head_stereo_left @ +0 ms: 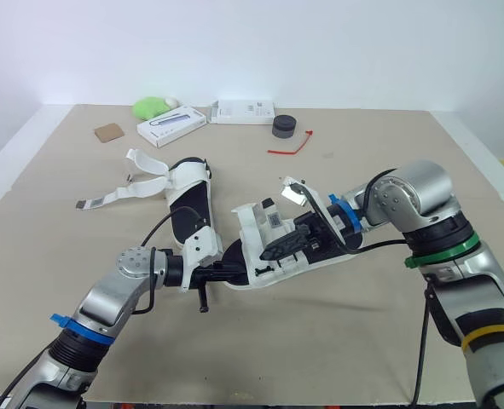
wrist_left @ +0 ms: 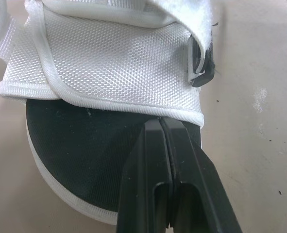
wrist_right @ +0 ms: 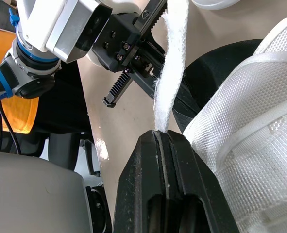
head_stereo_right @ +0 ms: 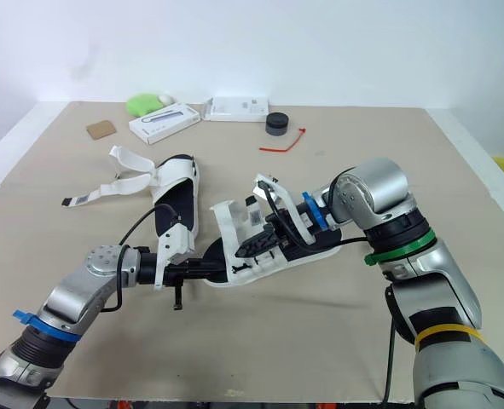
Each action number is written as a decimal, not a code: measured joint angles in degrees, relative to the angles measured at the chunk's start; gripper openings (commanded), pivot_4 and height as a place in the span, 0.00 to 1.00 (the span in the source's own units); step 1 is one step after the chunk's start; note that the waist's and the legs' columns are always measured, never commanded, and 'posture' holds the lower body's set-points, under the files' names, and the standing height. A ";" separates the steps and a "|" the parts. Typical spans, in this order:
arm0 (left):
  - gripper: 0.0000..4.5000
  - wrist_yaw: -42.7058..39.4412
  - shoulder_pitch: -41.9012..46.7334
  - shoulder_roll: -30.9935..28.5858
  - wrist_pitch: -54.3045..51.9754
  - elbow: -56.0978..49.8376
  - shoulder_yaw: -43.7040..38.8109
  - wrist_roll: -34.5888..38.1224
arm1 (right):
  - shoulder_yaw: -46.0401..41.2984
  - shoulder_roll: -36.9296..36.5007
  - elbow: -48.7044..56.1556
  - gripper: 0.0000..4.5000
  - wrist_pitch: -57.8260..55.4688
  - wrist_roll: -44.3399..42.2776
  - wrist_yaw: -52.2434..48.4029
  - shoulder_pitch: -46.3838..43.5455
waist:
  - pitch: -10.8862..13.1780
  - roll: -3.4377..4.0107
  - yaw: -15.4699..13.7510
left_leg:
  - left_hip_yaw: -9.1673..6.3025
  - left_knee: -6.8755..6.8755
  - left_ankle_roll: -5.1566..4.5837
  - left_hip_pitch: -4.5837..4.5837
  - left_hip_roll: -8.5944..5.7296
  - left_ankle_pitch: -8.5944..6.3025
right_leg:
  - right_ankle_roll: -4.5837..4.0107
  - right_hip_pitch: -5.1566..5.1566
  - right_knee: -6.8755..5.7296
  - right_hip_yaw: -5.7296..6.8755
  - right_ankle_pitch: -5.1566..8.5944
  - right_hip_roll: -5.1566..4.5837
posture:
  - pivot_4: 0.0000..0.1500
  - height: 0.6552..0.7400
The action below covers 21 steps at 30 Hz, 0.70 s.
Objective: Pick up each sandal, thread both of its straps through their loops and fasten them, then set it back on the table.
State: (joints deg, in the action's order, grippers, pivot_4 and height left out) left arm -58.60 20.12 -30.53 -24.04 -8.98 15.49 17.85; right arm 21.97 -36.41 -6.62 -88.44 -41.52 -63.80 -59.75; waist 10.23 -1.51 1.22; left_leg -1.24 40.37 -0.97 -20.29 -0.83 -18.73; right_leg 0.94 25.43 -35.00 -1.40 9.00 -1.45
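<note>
Pinching fuzzy white strap (wrist_right: 171, 73) | right fingers (wrist_right: 138, 184) | woven mesh sandal (wrist_right: 250, 126)

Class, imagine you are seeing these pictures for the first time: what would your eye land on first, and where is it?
A white sandal at mid-table, flanked by both arms: the right pincer is shut on its white strap, while the left pincer, shut, sits over its black footbed. Behind it to the left, a second sandal lies with its straps loose and splayed.
</note>
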 measured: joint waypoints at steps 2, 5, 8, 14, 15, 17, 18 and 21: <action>0.00 0.03 -0.01 0.00 0.00 -0.01 0.01 0.00 | -0.12 0.04 -0.08 0.02 -0.40 -0.22 0.12 0.00 | 0.00 0.00 0.00 | 0.00 0.00 0.00 0.00 0.00 0.00 | 0.00 0.00 0.00 0.00 0.00 0.00 | 1.00 1.00; 0.00 0.17 -0.07 0.00 0.00 -0.11 0.01 0.00 | -0.15 0.04 -0.09 0.02 -0.90 -0.62 0.18 0.00 | 0.00 0.00 0.00 | 0.00 0.00 0.00 0.00 0.00 0.00 | 0.00 0.00 0.00 0.00 0.00 0.00 | 1.00 1.00; 0.00 0.30 -0.13 0.00 0.00 -0.16 0.01 0.00 | -0.15 0.04 -0.09 0.02 -1.20 -0.94 0.25 0.00 | 0.00 0.00 0.00 | 0.00 0.00 0.00 0.00 0.00 0.00 | 0.00 0.00 0.00 0.00 0.00 0.00 | 1.00 1.00; 0.00 0.31 -0.13 -0.01 0.00 -0.16 0.02 0.00 | -0.17 0.04 -0.09 0.02 -1.31 -1.02 0.43 0.00 | 0.00 0.00 0.00 | 0.00 0.00 0.00 0.00 0.00 0.00 | 0.00 0.00 0.00 0.00 0.00 0.00 | 1.00 1.00; 0.00 0.31 -0.13 -0.01 0.00 -0.16 0.02 0.00 | -0.17 0.04 -0.12 0.02 -1.18 -0.98 0.47 0.01 | 0.00 0.00 0.00 | 0.00 0.00 0.00 0.00 0.00 0.00 | 0.00 0.00 0.00 0.00 0.00 0.00 | 1.00 1.00; 0.00 0.31 -0.13 -0.01 0.00 -0.17 0.02 0.00 | -0.17 0.03 -0.35 0.02 -0.45 -0.82 0.55 0.11 | 0.00 0.00 0.00 | 0.00 0.00 0.00 0.00 0.00 0.00 | 0.00 0.00 0.00 0.00 0.00 0.00 | 1.00 1.00; 0.00 0.31 -0.13 -0.01 0.00 -0.17 0.02 0.00 | -0.14 0.00 -0.53 0.02 0.21 -0.52 0.56 0.23 | 0.00 0.00 0.00 | 0.00 0.00 0.00 0.00 0.00 0.00 | 0.00 0.00 0.00 0.00 0.00 0.00 | 1.00 1.00; 0.00 0.32 -0.13 -0.01 0.00 -0.17 0.04 -0.01 | 0.46 -0.33 -1.84 0.02 3.34 1.35 0.56 0.47 | 0.00 0.00 0.00 | 0.01 0.00 0.00 0.00 0.00 0.00 | 0.00 -0.01 0.00 0.00 0.00 0.00 | 1.00 1.00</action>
State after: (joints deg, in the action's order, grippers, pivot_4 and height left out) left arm -58.28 19.99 -30.54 -24.03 -9.15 15.52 17.84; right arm 22.42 -36.74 -8.46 -85.10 -40.17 -63.24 -59.27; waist 10.22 -1.51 1.23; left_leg -1.23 40.37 -0.97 -20.29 -0.83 -18.73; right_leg 0.95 25.42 -35.00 -1.40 9.00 -1.45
